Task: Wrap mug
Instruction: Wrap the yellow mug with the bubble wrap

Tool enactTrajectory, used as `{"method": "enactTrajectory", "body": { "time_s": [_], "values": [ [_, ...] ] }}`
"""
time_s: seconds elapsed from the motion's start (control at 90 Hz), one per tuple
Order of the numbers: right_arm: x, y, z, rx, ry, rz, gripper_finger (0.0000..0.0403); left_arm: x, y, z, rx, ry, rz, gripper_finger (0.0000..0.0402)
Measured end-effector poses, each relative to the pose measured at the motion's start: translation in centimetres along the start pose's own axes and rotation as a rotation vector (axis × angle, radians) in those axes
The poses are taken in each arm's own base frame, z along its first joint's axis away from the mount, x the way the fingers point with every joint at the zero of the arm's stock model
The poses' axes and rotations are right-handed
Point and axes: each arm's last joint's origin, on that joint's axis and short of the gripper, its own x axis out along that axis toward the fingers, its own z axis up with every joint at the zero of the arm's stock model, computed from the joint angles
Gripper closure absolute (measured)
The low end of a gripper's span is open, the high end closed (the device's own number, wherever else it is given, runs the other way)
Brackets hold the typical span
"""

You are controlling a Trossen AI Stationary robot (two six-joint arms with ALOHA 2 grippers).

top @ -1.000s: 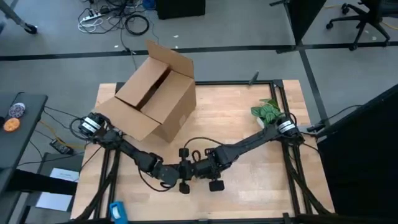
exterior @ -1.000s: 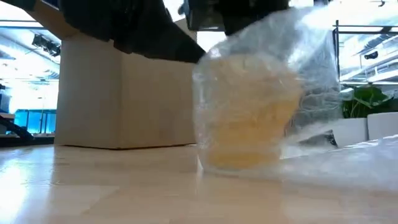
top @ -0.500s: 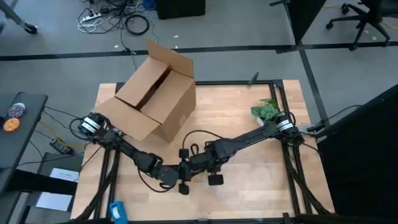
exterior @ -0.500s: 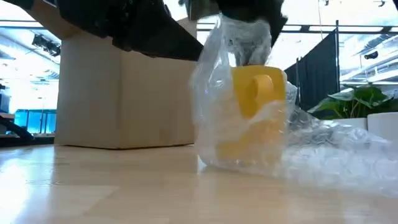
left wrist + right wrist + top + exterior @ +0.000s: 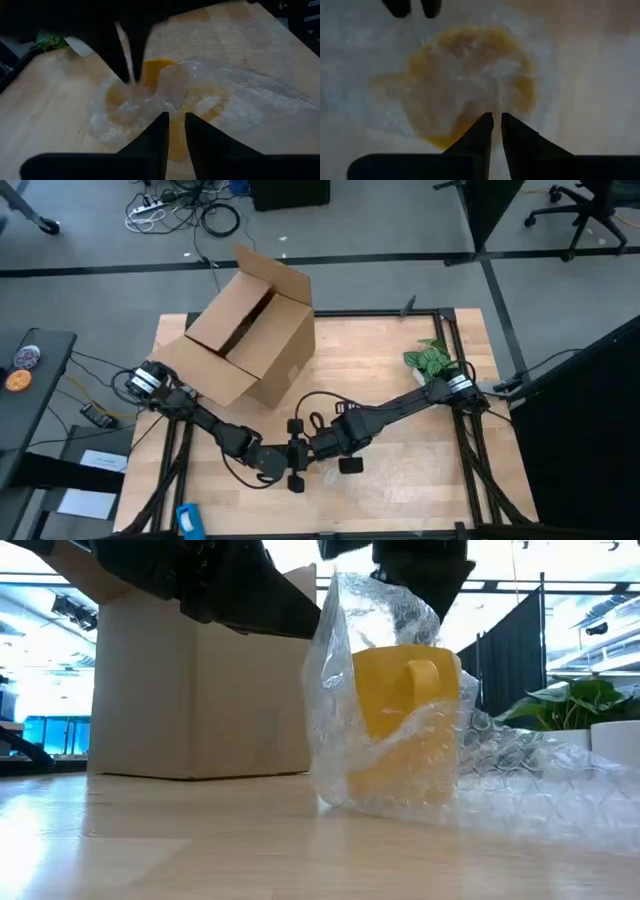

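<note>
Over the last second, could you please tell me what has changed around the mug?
The bubble wrap that veiled the whole mug has come down, baring its upper handle side. The right gripper, jaws nearly shut on the wrap, has shifted only a little over the mug. The left gripper holds the wrap beside it as before. The cardboard box and plant stayed put.

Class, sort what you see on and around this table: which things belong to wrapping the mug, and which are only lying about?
Belong to the job:
mug
bubble wrap
left gripper
right gripper

Just lying about:
cardboard box
potted plant
</note>
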Motion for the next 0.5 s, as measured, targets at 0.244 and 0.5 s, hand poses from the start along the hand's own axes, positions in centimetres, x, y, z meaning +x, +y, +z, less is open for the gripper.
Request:
{"method": "enactTrajectory", "body": {
  "time_s": [0.244,0.5],
  "values": [
    [3.9,0.1,0.0,0.016,-0.037,0.094,0.0383,0.8,0.2,-0.3,-0.015,-0.012,0.017,0.0353],
    [2.4,-0.4,0.5,0.006,-0.036,0.116,0.0383,1.0,0.3,-0.5,-0.008,-0.005,0.022,0.0353]
  ]
}}
